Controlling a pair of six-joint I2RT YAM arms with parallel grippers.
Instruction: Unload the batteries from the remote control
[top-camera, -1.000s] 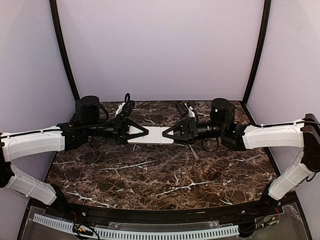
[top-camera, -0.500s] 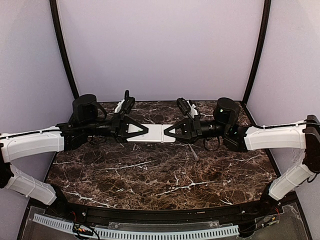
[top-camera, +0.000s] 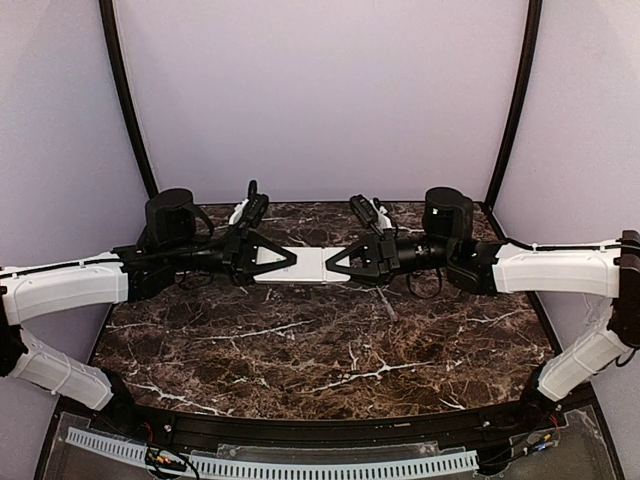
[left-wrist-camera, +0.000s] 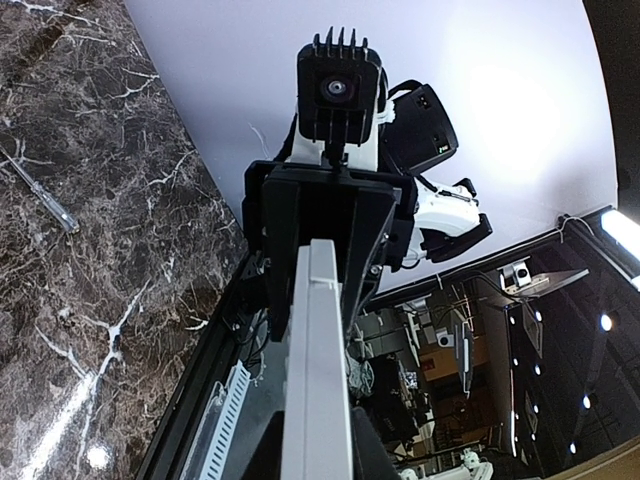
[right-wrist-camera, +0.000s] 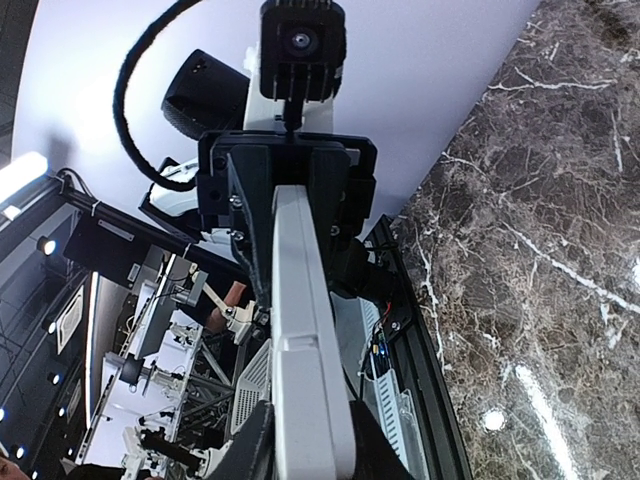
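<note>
The remote control (top-camera: 311, 266) is a slim white bar held level in the air above the back of the table, between both arms. My left gripper (top-camera: 284, 264) is shut on its left end and my right gripper (top-camera: 338, 268) is shut on its right end. In the left wrist view the remote (left-wrist-camera: 318, 370) runs edge-on away from the jaws to the other gripper. In the right wrist view the remote (right-wrist-camera: 305, 340) shows a seam across its side. No batteries show.
A thin screwdriver (top-camera: 386, 304) lies on the dark marble table (top-camera: 320, 350) below the right gripper; it also shows in the left wrist view (left-wrist-camera: 40, 195). Purple walls close the back and sides.
Both grippers have kept their hold on the remote. The right arm has shifted a little left and its wrist has turned; the remote sits slightly higher than one second ago.
</note>
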